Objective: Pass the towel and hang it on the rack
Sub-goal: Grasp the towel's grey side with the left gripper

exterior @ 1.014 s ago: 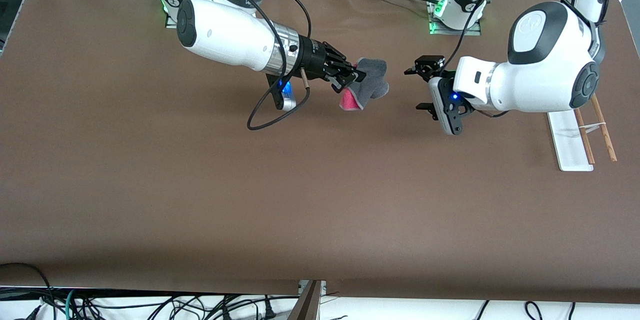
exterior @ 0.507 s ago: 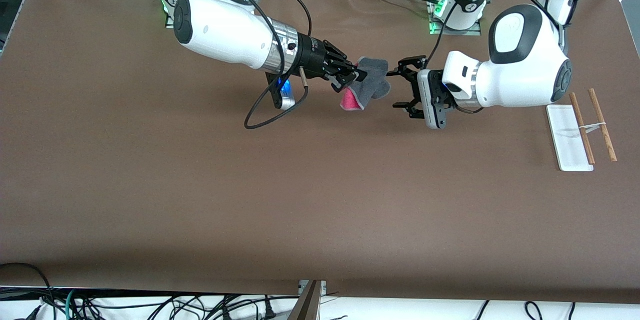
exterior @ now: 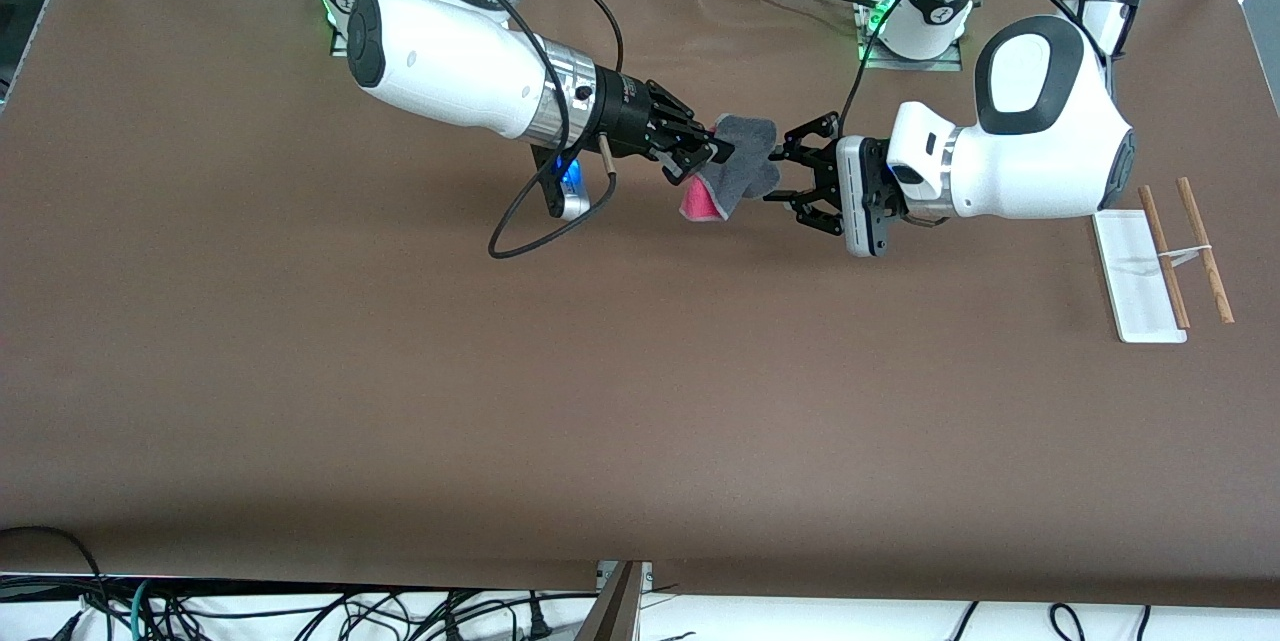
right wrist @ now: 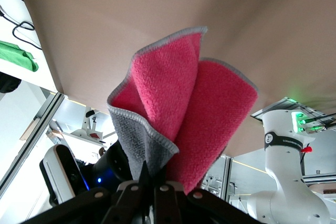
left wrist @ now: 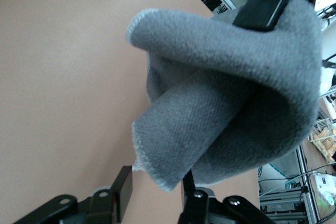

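Note:
The towel (exterior: 742, 166) hangs in the air over the table, dark grey outside, pink-red inside. My right gripper (exterior: 712, 153) is shut on one bunched end of it; the right wrist view shows the pink folds (right wrist: 184, 108) rising from the shut gripper (right wrist: 155, 178). My left gripper (exterior: 782, 172) is open at the towel's free end. In the left wrist view the grey towel (left wrist: 226, 93) takes up the middle and upper right of the frame and its lowest corner hangs between the open fingers of the left gripper (left wrist: 156, 184). The rack (exterior: 1172, 246) stands at the left arm's end of the table.
The rack's white base (exterior: 1130, 281) lies flat with the two brown rods (exterior: 1205, 251) beside it. A looping black cable (exterior: 545, 221) hangs under the right arm's wrist. The brown table (exterior: 600, 401) stretches toward the front camera.
My left arm has swung from near the rack toward the towel, and its open fingers now flank the towel's free end. The right arm has held the towel still.

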`<action>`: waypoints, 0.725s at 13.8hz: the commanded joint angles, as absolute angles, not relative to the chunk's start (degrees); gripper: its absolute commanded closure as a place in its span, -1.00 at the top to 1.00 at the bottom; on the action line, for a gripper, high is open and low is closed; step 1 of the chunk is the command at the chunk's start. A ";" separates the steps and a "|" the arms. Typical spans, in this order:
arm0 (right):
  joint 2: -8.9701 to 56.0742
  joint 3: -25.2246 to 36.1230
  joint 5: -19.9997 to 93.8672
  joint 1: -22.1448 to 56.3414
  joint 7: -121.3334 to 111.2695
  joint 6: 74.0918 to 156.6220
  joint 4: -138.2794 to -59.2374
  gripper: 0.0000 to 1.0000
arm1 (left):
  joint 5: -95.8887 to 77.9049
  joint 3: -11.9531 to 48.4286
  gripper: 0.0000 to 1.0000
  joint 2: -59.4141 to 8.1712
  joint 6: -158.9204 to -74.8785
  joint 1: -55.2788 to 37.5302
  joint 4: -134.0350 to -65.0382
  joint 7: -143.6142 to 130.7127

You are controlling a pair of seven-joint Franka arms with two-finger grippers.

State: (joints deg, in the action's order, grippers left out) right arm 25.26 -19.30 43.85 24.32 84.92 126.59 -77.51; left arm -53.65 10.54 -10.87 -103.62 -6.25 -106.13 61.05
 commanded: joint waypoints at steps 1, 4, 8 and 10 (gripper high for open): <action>26.10 -19.25 44.21 24.70 85.87 126.56 -75.85 -1.00 | -56.07 11.33 -0.56 -10.63 -104.06 -6.15 -106.52 62.67; 26.10 -19.25 44.21 24.70 85.87 126.56 -75.85 -1.00 | -56.07 11.43 -1.00 -10.63 -104.06 -6.15 -106.44 62.67; 26.10 -19.25 44.30 24.70 85.87 126.56 -75.85 -1.00 | -56.07 11.43 -1.00 -10.63 -103.71 -6.06 -106.35 62.58; 26.37 -19.07 44.47 24.61 85.96 126.65 -75.85 0.54 | -55.99 11.43 -1.00 -10.63 -103.62 -5.89 -106.26 62.58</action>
State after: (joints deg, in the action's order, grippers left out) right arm 25.30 -19.23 43.85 24.31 85.01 126.62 -77.51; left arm -54.32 11.27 -10.87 -103.62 -6.24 -106.13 61.10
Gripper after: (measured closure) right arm 0.921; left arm 0.982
